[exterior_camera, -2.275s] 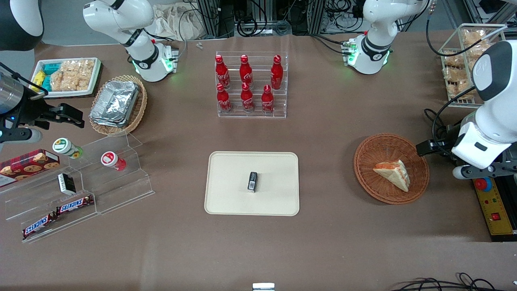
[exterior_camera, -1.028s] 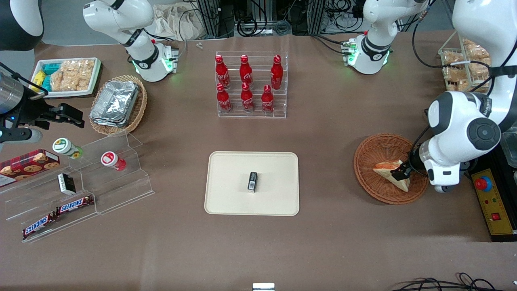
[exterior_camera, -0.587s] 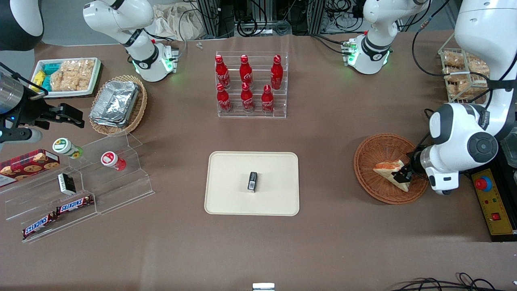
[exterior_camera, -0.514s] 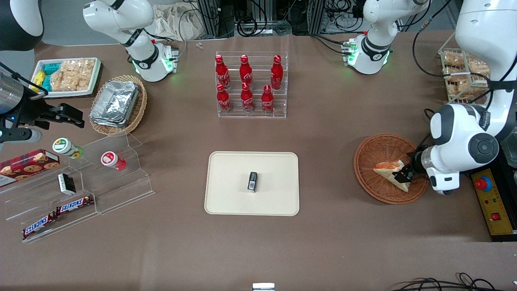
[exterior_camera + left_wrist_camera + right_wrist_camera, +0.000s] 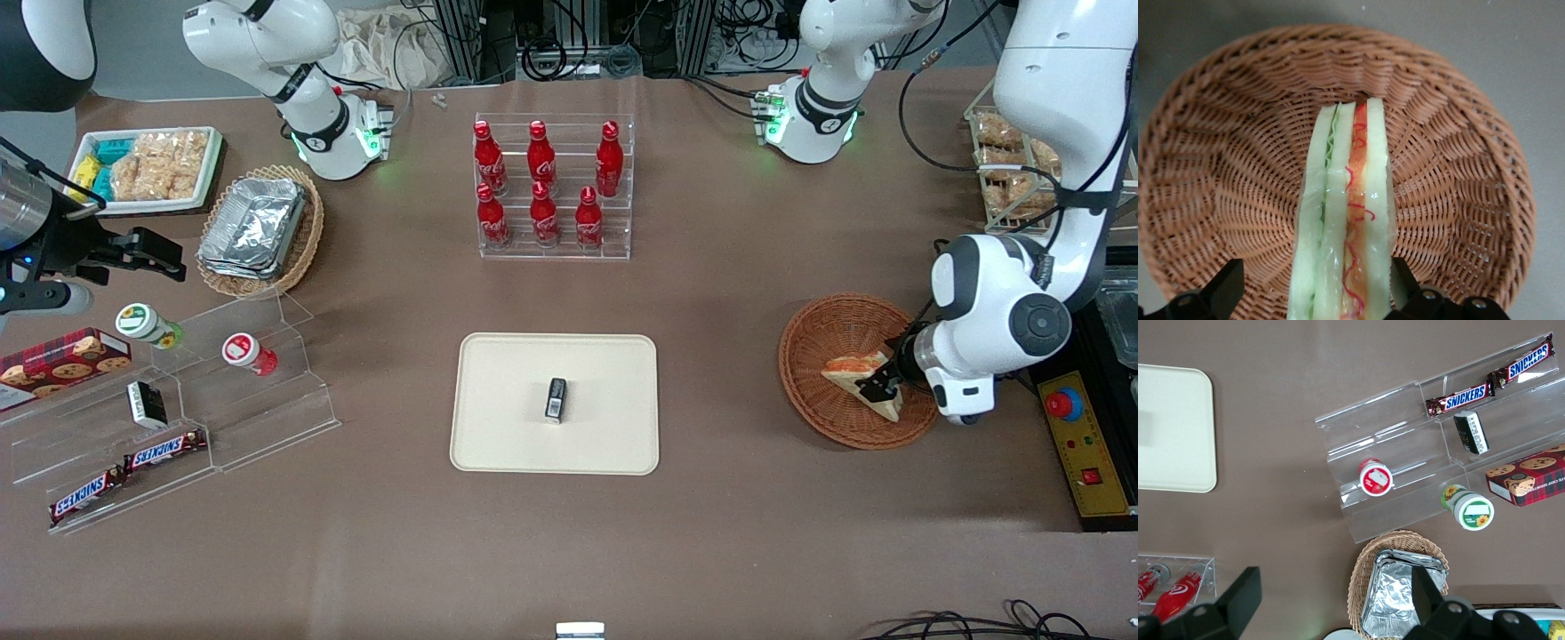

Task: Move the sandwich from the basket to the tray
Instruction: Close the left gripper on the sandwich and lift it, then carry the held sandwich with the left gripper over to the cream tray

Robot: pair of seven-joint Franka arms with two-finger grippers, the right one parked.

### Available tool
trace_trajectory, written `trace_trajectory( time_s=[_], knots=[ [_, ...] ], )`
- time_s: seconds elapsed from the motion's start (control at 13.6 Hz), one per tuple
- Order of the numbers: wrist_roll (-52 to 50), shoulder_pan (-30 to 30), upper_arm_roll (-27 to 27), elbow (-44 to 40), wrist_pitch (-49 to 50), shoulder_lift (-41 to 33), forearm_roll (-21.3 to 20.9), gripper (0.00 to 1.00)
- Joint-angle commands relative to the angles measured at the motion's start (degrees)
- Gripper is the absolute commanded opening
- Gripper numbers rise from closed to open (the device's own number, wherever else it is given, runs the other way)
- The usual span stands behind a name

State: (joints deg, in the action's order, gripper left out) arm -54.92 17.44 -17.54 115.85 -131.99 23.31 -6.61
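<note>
Left wrist view puts our gripper (image 5: pixel 1308 293) above the basket (image 5: pixel 1218 167), coming down, its fingers (image 5: pixel 1225 290) spread apart on either side of the sandwich (image 5: pixel 1341 220). One finger sits apart from the bread; we cannot tell whether the other touches it. The sandwich stands on edge in the basket. From the front, the basket (image 5: pixel 822 338) lies toward the working arm's end of the table, well apart from the tray (image 5: pixel 507 382), which holds a small dark box (image 5: pixel 556 398).
</note>
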Motion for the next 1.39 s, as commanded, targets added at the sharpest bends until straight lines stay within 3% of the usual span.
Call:
trace_trajectory(
  time_s=[0.0, 0.07, 0.15, 0.22, 0.29, 0.66, 1.32],
  knots=[
    [-3.8, 0.1, -0.1, 2.4, -2.9, -0.8, -0.4, 0.96],
    [-4.6, -0.3, -0.1, 2.2, -2.8, -0.8, -0.4, 0.77],
    [-4.8, -0.7, -0.1, 1.9, -2.8, -0.9, -0.5, 0.35],
    [-4.8, -0.7, -0.2, 1.7, -2.7, -1.1, -1.7, 0.01],
    [-5.0, -0.7, -0.3, 1.2, -2.5, -1.3, -3.5, 0.00],
    [-3.9, -0.7, -0.7, -0.4, -0.8, -3.7, -4.0, 0.00],
    [11.9, -1.5, -6.7, -19.9, 24.0, -5.2, -3.9, 0.00]
  ],
)
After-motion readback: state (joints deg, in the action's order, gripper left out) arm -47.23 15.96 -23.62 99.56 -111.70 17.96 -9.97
